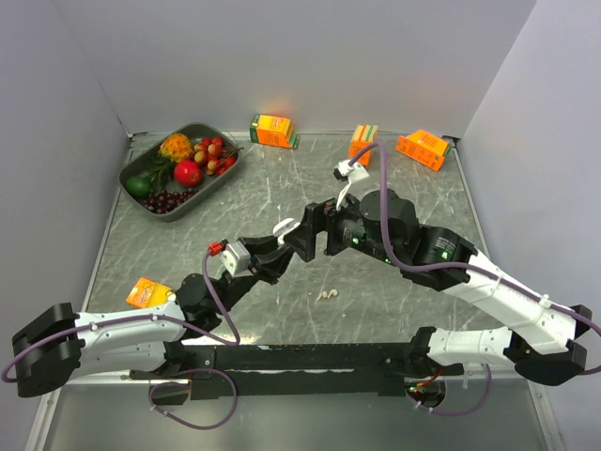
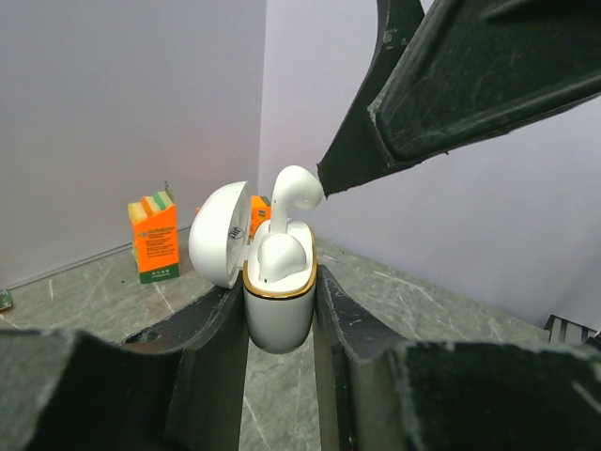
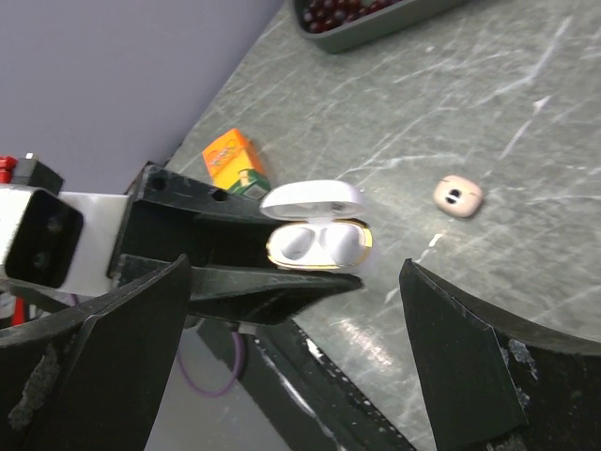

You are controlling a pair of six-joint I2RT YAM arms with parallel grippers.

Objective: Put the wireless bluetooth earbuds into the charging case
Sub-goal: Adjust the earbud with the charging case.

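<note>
Jaws first: clamped on the charging case (image 3: pixel 349 246) at left gripper (image 2: pixel 279 305), spread wide with nothing between them at right gripper (image 1: pixel 308 233). Holding case upright, off the surface above mid-table (image 1: pixel 423 188), with lid (image 2: pixel 221 235) swung back away from the right arm, presumably to keep both sockets facing up and reachable. Seeing one earbud (image 2: pixel 279 256) down in its socket, about rim level. Seeing second earbud (image 2: pixel 294 191) standing proud of the gold rim, lower end in, head sticking up; looks only part-seated. Holding right fingertips open near that head, not touching or pinching. Reads as lining up for a press-down, with jaws kept wide so the fingers clear the lid. Judging step as final seating of second bud; calls for a short straight push along the socket axis. Risk: tipping the bud out or twisting case in the clamp if pushed sideways. Also noting two pale-beige loose earbuds (image 3: pixel 457 195) lying on the table toward the near edge, well apart from the case. Juice cartons (image 1: pixel 273 130) along far edge and fruit tray (image 1: pixel 200 126) in far-left corner, neither in the way.
</note>
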